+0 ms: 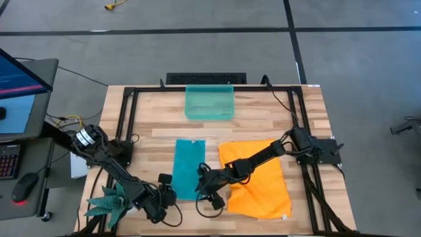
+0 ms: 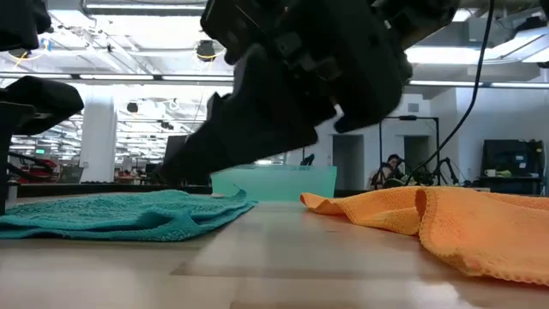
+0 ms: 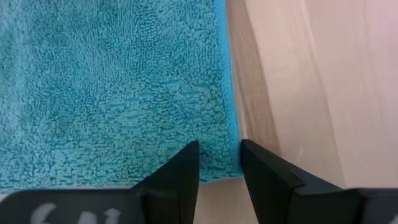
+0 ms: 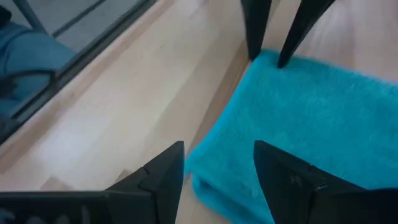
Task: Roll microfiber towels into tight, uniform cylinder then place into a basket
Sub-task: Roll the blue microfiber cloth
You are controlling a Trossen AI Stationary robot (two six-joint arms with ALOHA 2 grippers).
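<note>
The teal towel (image 1: 189, 164) lies flat on the table, its long sides running near to far. The orange towel (image 1: 260, 181) lies spread to its right, partly under my right arm. The teal-green basket (image 1: 209, 103) stands at the far edge. My left gripper (image 3: 219, 177) is open at the teal towel's near left corner (image 3: 231, 163), fingertips on either side of the short near edge. My right gripper (image 4: 219, 171) is open at the near right corner (image 4: 208, 168), with the corner between its fingers and apart from them. My left gripper comes at the teal towel's near left corner (image 4: 267, 59) slanting down from the left side. One fingertip (image 4: 252, 55) is over bare wood beside the edge, the other over the cloth. I cannot tell whether they touch the towel.
A green spiky plant (image 1: 107, 201) lies at the near left corner of the table, beside my left arm. A black metal frame (image 1: 126, 112) runs along the left, far and right sides. A monitor and keyboard (image 1: 10, 155) stand off the table's left.
</note>
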